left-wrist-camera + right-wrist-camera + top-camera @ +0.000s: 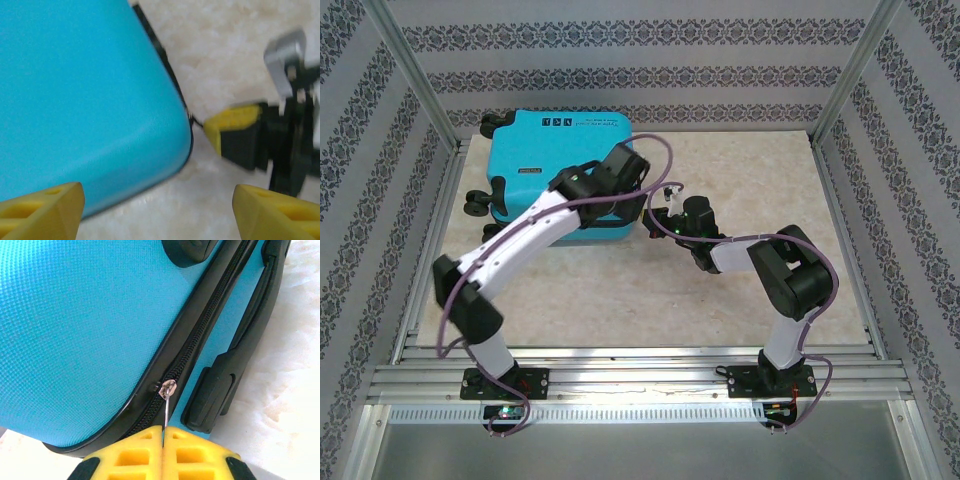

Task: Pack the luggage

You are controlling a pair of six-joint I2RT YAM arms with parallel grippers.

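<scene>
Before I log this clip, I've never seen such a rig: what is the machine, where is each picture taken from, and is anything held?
Two robot arms, left and right, are bolted at the table's near edge. The overhead picture looks down from behind them; the other two come from wrist cameras, so yellow fingers show at the bottom. A turquoise suitcase lies flat on the table. The right gripper is shut on its zipper pull. The left gripper is open above the suitcase's corner, holding nothing.

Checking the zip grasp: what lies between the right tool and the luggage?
A thin metal zipper pull, pinched in the right tool and attached to the zipper band of the luggage; the right wrist view shows it.
</scene>
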